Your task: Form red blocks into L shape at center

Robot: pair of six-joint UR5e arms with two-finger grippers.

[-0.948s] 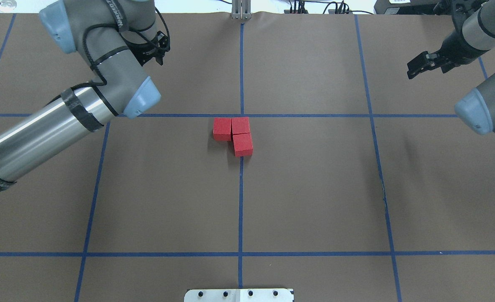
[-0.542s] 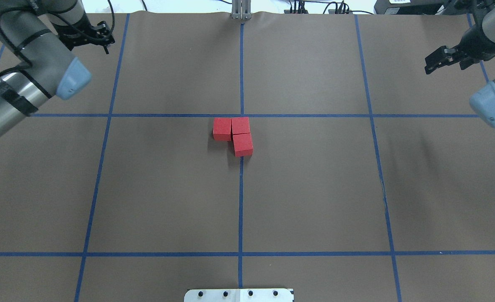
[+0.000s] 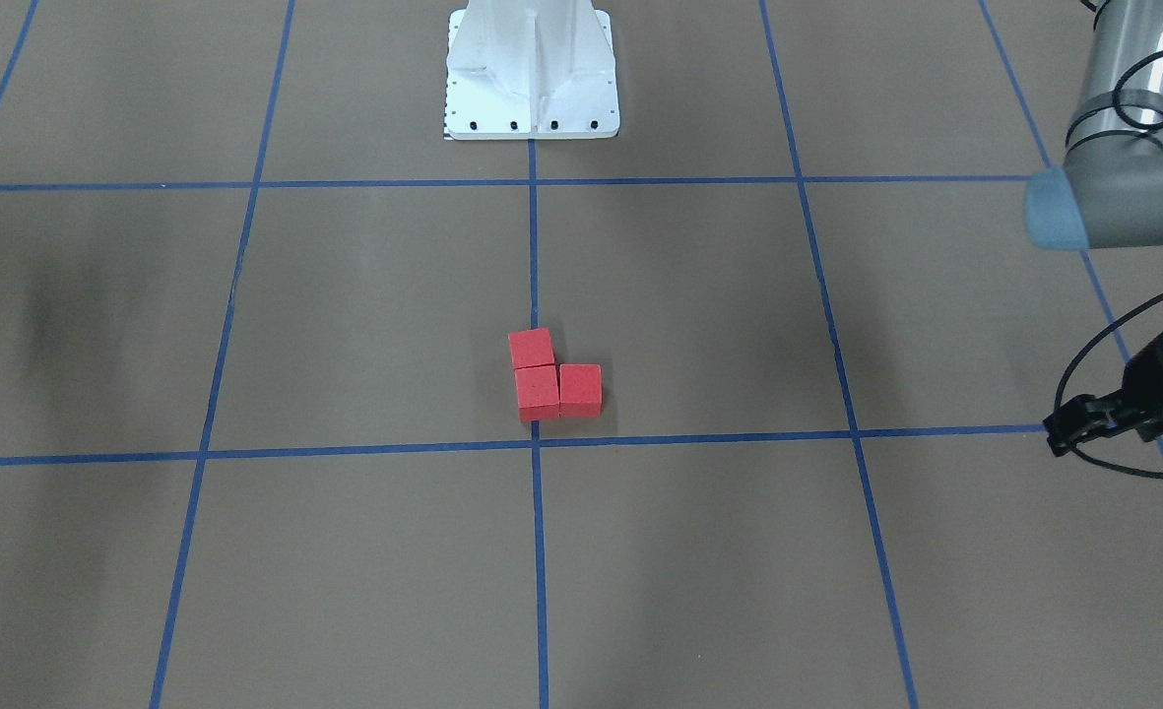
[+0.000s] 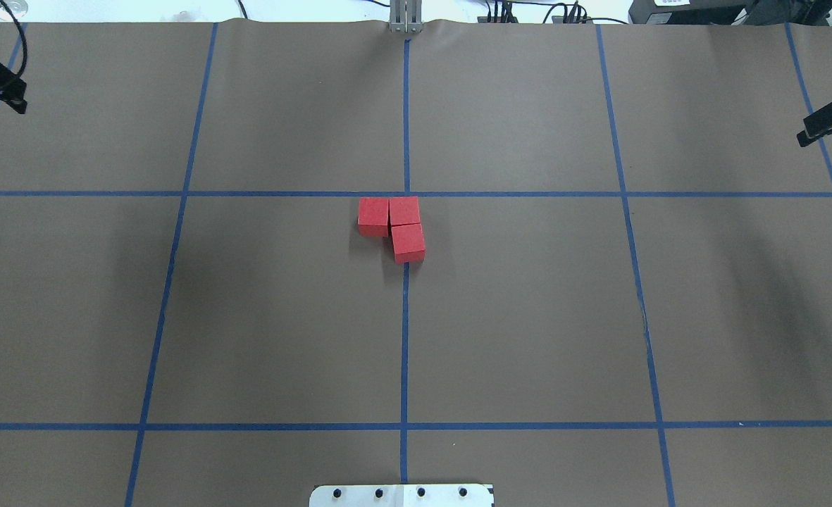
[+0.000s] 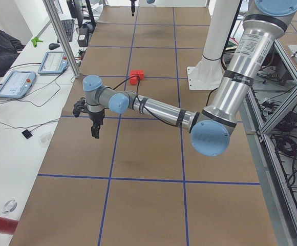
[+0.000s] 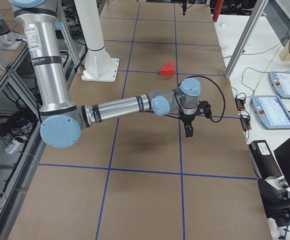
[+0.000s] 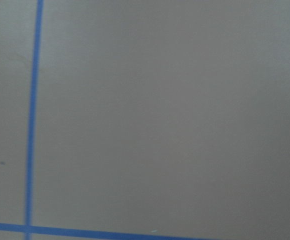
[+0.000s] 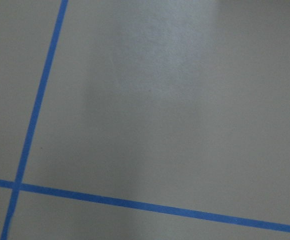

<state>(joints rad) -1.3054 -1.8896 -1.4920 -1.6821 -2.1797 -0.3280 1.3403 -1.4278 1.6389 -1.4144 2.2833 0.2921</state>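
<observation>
- The left end effector (image 4: 15, 101) hangs over the far left edge of the worktop (image 4: 528, 317), well apart from the blocks. Only part of it shows at the frame edge of the overhead view. In the front view it is one dark mass (image 3: 1062, 433), so I cannot tell how far its fingers are spread. Its wrist camera shows only brown paper and blue tape lines (image 7: 32, 120).
- The three red blocks (image 4: 404, 211) lie together at the centre of the worktop, just on the robot's side of the middle crossing of the tape lines.
- Two blocks sit side by side and touching. The third block (image 4: 408, 243) touches the nearer face of the right-hand one, so the three form an L. Neither end effector touches them.
- The right end effector (image 4: 806, 134) hangs over the far right edge, equally far from the blocks. It is small and dark there, and I cannot tell its opening either.
</observation>
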